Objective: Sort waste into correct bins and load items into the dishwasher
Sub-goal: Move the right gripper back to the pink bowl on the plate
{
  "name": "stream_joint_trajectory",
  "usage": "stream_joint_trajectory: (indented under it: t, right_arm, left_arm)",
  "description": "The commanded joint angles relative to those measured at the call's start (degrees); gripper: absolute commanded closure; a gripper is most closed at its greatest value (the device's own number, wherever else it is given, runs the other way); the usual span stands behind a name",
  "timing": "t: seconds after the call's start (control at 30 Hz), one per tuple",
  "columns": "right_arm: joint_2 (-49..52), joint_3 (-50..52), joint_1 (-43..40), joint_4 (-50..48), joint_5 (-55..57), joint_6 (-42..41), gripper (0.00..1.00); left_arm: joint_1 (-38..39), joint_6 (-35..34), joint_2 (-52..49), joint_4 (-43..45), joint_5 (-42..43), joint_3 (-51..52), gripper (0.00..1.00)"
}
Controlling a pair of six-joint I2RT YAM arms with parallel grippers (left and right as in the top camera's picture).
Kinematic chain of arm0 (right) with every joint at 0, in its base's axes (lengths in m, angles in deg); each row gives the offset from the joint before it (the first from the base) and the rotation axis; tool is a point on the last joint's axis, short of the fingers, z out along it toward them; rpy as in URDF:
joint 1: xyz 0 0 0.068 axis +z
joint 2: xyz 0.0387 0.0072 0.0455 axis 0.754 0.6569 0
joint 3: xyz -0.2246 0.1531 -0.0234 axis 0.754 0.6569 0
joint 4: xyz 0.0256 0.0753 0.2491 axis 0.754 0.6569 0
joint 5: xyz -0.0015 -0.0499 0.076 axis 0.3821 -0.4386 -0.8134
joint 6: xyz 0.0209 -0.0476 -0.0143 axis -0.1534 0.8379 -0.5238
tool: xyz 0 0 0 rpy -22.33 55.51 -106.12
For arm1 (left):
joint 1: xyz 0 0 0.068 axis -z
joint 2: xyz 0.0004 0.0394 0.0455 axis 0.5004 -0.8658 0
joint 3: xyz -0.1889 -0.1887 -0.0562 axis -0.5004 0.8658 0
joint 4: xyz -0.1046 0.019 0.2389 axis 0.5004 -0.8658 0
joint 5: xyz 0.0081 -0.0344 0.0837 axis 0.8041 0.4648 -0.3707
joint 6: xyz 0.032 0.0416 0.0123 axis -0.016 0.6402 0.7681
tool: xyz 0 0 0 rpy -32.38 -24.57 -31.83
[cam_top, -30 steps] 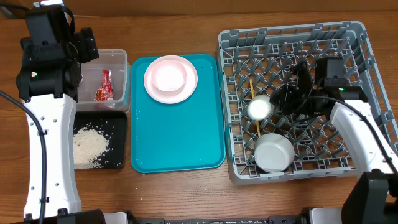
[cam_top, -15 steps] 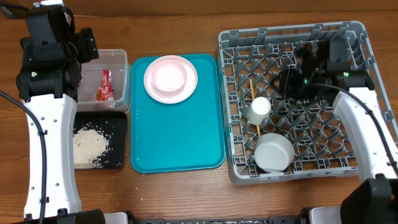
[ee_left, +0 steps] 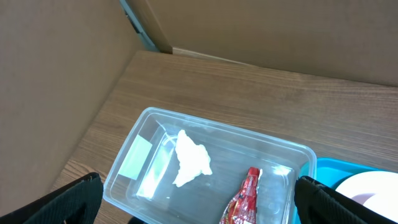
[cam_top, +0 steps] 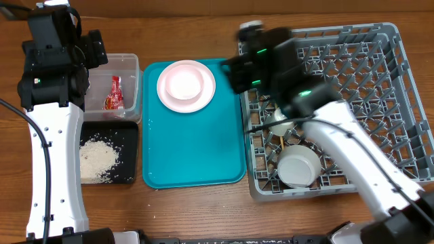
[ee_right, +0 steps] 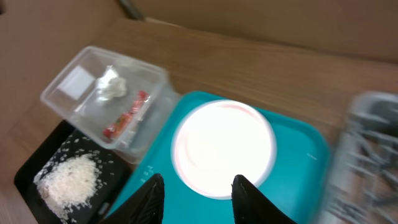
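Right arm's fingers (ee_right: 152, 202): apart, nothing between them, swinging toward the pale pink plate (ee_right: 224, 146). Left arm's fingers (ee_left: 78, 199): spread wide, empty, above the clear tub (ee_left: 217, 124). Nearest row: a white bowl (cam_top: 298, 167) in the near corner of the grey dish rack (cam_top: 380, 68), and a black tray (cam_top: 129, 137) holding loose rice (cam_top: 99, 158). Middle: a white cup (cam_top: 278, 119) among the pegs, partly under the blurred right arm, and a teal tray (cam_top: 193, 156) beside the rack. Farther: the plate lay at the teal tray's far end, and the tub held a tissue wad (ee_left: 189, 158) and a red wrapper (ee_left: 245, 199). Hazards, as judged: the plate's shallow rim offered little to bite, so it could skid on the smooth tray or slip in transit. Lowered carelessly into the rack, it might knock the cup or bowl. Writing: the wrapper's print was too small to read, the tub's pale label (ee_left: 140, 155) showed nothing legible, and no brand was discernible.
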Motion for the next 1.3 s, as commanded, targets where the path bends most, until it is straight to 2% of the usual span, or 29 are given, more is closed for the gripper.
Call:
stream_joint_trajectory:
  t: [0.0, 0.07, 0.2, 0.23, 0.3, 0.37, 0.5, 0.77, 0.87, 1.03, 1.27]
  right_arm:
    - [6.1, -1.0, 6.9, -5.3, 10.7, 4.7, 0.59]
    - [11.2, -1.0, 9.9, -10.6, 11.8, 9.3, 0.55]
    - [17.6, -1.0, 11.6, -15.9, 11.8, 13.9, 0.52]
    - [19.5, -1.0, 11.7, -17.1, 11.7, 14.9, 0.5]
    - [22.9, -1.0, 11.7, -19.6, 11.7, 14.9, 0.37]
    - [25.9, -1.0, 11.4, -21.4, 11.7, 14.9, 0.31]
    - [29.7, -1.0, 11.2, -22.4, 11.7, 14.9, 0.3]
    - [30.5, -0.9, 11.1, -19.5, 11.7, 14.9, 0.31]
    - [30.5, -0.9, 10.9, -18.3, 11.8, 14.9, 0.35]
    - [30.5, -0.9, 10.3, -17.4, 11.8, 14.9, 0.37]
    - [30.5, -0.9, 8.9, -20.1, 11.8, 14.9, 0.43]
  left_arm:
    - [0.1, -0.6, 0.0, 0.2, 0.2, -0.8, 0.0]
    - [0.1, -0.6, 0.0, 0.2, 0.2, -0.8, 0.0]
    - [0.1, -0.6, 0.0, 0.2, 0.2, -0.8, 0.0]
    - [0.1, -0.6, 0.0, 0.2, 0.2, -0.8, 0.0]
    - [0.1, -0.6, 0.0, 0.2, 0.2, -0.8, 0.0]
    - [0.1, -0.6, 0.0, 0.2, 0.2, -0.8, 0.0]
    - [0.1, -0.6, 0.0, 0.2, 0.2, -0.8, 0.0]
    - [0.1, -0.6, 0.0, 0.2, 0.2, -0.8, 0.0]
    - [0.1, -0.6, 0.0, 0.2, 0.2, -0.8, 0.0]
    - [0.1, -0.6, 0.0, 0.2, 0.2, -0.8, 0.0]
    - [0.1, -0.6, 0.0, 0.2, 0.2, -0.8, 0.0]
